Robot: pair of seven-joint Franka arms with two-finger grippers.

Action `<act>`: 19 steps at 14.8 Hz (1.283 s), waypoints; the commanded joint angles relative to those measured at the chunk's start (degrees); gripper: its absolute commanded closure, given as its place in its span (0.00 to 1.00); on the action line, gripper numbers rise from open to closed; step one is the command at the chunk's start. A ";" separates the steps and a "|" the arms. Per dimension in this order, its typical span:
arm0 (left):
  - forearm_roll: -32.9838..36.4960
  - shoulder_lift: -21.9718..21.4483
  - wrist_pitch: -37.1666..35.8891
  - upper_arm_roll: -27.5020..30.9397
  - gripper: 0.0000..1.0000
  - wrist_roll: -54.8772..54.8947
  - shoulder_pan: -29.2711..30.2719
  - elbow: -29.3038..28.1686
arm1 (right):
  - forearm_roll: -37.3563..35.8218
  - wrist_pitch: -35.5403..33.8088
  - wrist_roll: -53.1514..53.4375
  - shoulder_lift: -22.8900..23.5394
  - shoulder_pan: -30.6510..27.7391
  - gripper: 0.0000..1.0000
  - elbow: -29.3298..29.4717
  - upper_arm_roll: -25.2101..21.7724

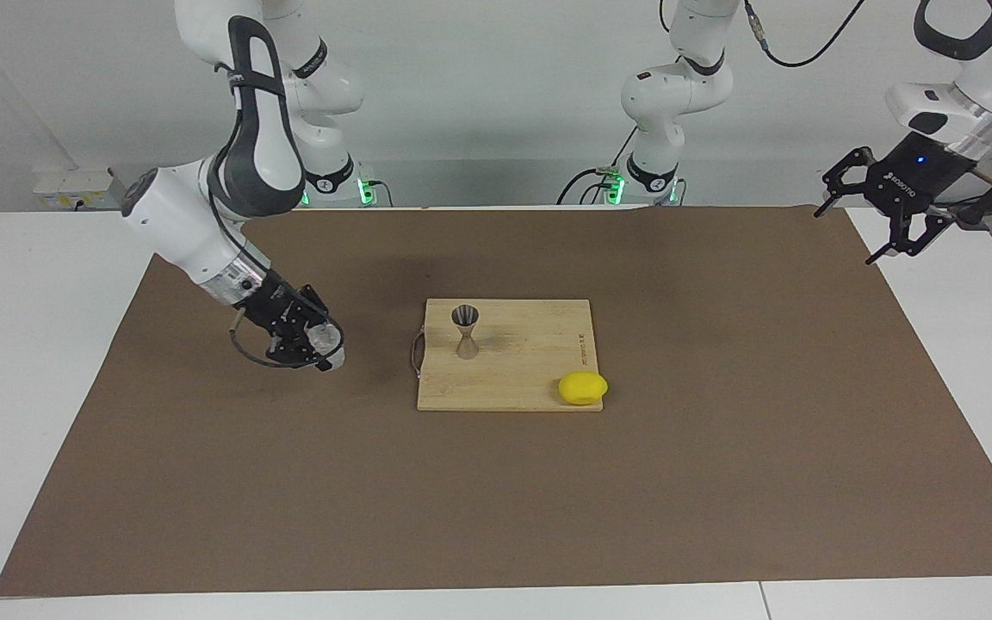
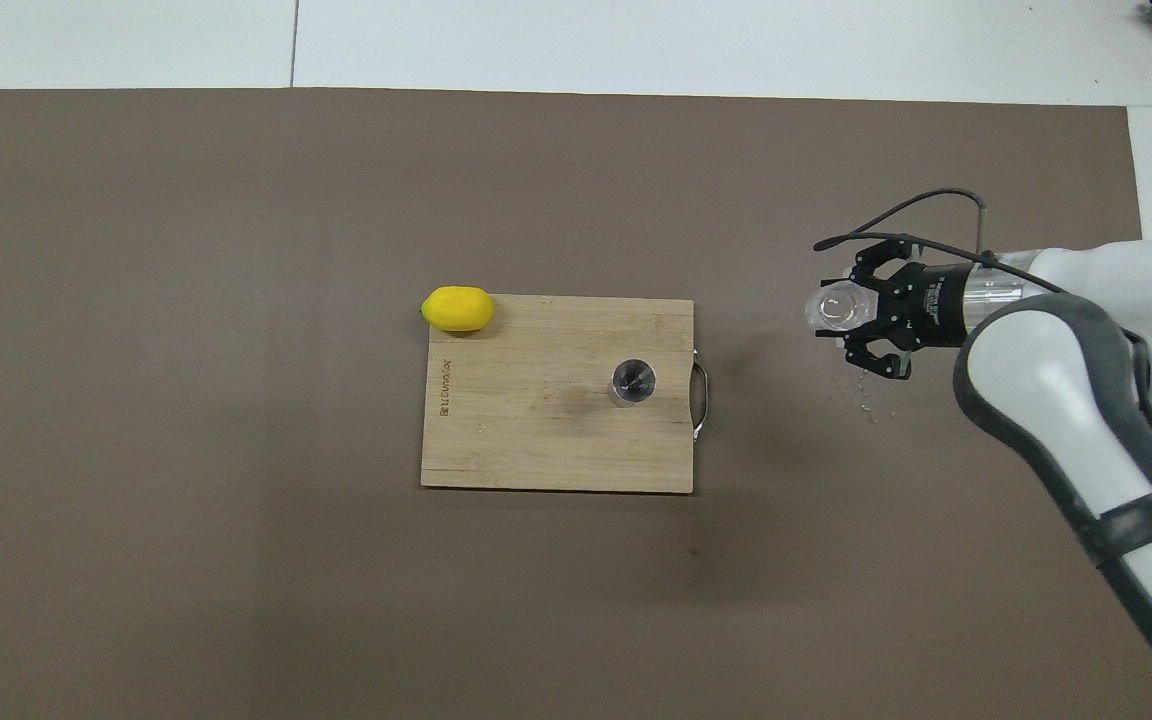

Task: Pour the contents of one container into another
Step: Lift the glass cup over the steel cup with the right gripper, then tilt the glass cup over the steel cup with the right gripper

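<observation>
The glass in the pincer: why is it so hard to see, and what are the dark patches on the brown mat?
Facing view: the see-through glass blends into the right pincer holding it. Overhead view: its round rim catches light; soft shadows of the arm darken the mat beside the cutting board.

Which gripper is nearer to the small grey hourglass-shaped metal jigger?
The right gripper. It holds the small clear glass tumbler above the brown mat, beside the wooden board carrying the jigger. The left gripper hangs open, raised at its own end of the table.
</observation>
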 commanded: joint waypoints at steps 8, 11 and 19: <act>11.19 -2.57 -0.78 -0.58 0.00 -48.37 -5.89 -2.54 | -27.42 -1.14 29.86 1.67 17.10 1.00 7.25 0.07; 11.20 -2.75 -0.69 -0.67 0.00 -50.85 -5.99 -2.89 | -33.49 -3.41 32.69 3.61 20.18 1.00 9.62 0.07; 11.02 -3.28 -0.52 -0.93 0.00 -57.89 -5.90 -2.99 | -44.84 -7.55 33.66 3.35 23.62 1.00 9.28 0.16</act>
